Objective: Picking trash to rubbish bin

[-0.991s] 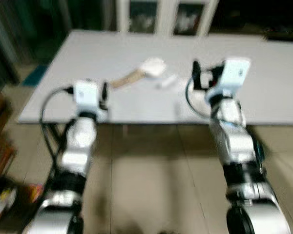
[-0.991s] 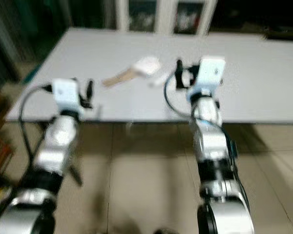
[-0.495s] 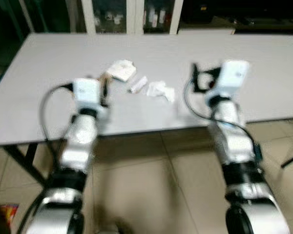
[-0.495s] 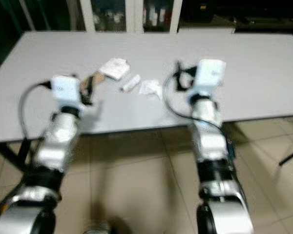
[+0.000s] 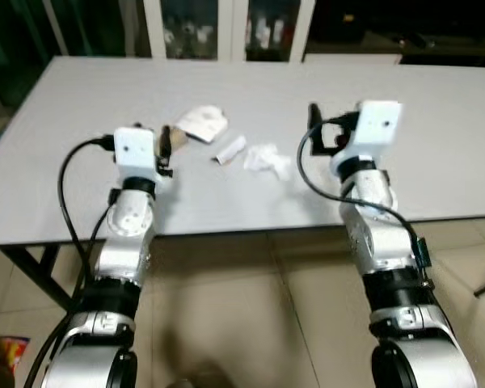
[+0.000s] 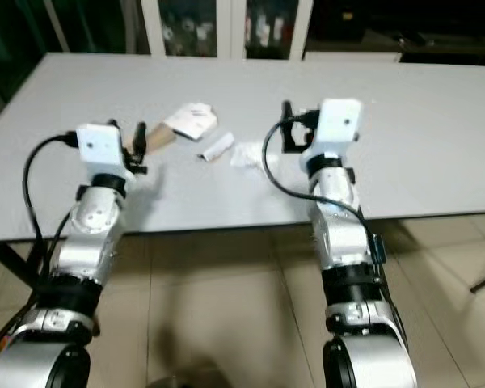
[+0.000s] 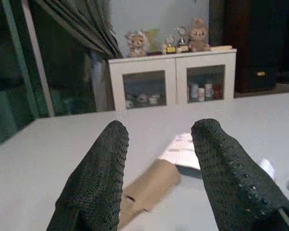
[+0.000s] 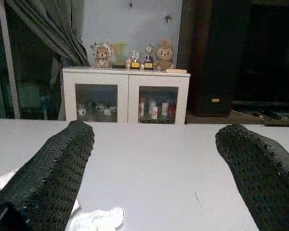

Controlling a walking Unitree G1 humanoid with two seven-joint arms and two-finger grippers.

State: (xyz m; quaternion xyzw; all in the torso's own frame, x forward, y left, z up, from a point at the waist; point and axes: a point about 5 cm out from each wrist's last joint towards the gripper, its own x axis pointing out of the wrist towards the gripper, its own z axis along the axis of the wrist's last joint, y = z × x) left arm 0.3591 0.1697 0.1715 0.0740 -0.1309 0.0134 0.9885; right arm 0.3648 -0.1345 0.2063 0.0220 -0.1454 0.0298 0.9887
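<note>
Both grippers, left gripper (image 7: 156, 178) and right gripper (image 8: 154, 178), hover unclenched over the desk (image 5: 436, 162) near edge; trash (a cardboard tube (image 7: 147, 190), probably crumpled tissue (image 5: 263, 158)) lies mid-desk.

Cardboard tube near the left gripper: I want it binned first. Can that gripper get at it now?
Probably yes: the left gripper is open with the cardboard tube lying just ahead between its fingers, nothing between them.

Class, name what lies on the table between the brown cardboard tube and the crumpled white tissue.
A small white roll lies between cardboard tube and tissue, in both eye views.

Both arms reach over the bench (image 5: 436, 162) edge, left gripper (image 7: 161, 159) and right gripper (image 8: 154, 159) fingers spread apart
</note>
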